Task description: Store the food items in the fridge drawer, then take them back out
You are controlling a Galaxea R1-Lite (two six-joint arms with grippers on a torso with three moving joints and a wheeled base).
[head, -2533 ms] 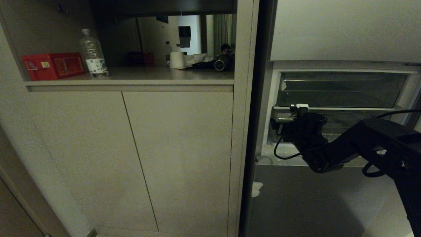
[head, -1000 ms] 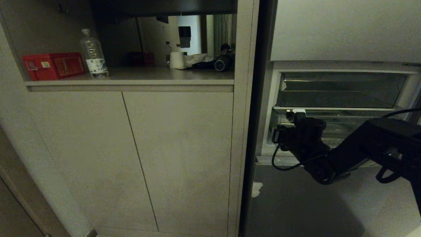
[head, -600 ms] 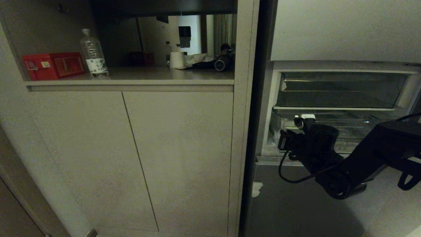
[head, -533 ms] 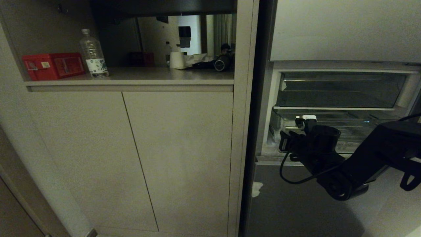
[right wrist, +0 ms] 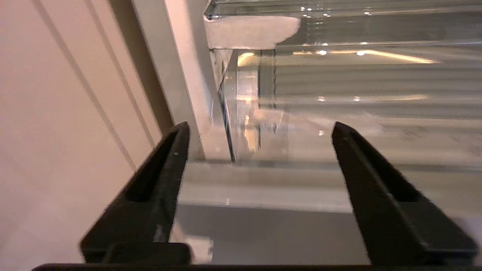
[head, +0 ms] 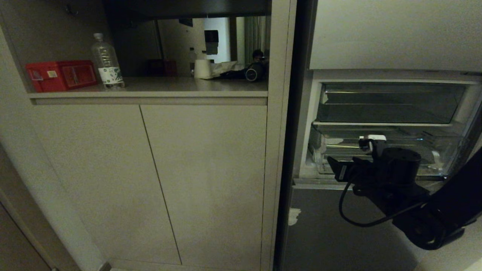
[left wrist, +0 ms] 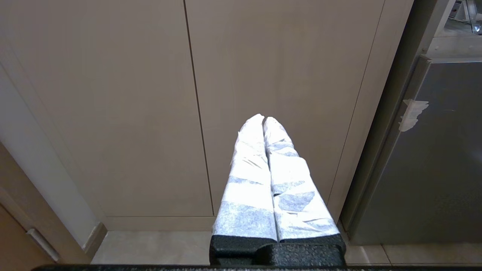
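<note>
We have the right gripper (right wrist: 260, 128) just in front of the drawer (head: 384, 148), low in the open fridge, jaws spread wide and holding nothing; in the wrist view both black fingers (right wrist: 158, 177) frame the clear front wall and the fridge's left inner wall (right wrist: 188, 94)

Drawer sits in its slot under the upper clear bin (head: 388, 103), front about flush with the sill (head: 320, 183). We see no food in any view, so we cannot tell where the items are

Left gripper (left wrist: 263, 120) is parked low facing the cabinet doors (head: 150, 180), its 2 taped fingers (left wrist: 248, 177) pressed together

Risks from here:
- left finger is close to the fridge's left wall, so a reach forward could jam it against that wall or against the drawer corner
- clear glossy front gives little to see, so we judge a grab at the rim could miss or slip
- the cable (head: 361, 218) looping under the wrist hangs near the sill and could snag on it
- white patch (right wrist: 252, 30) at the drawer's upper left corner, maybe frost or tape, could drag if the drawer slides

Room:
- tight on the left by the fridge wall and the cabinet side panel (head: 280, 131)
- tight above, under the upper bin's shelf edge
- open toward the robot and to the right along the drawer front
- sill and the closed lower door (head: 331, 233) bound it below
</note>
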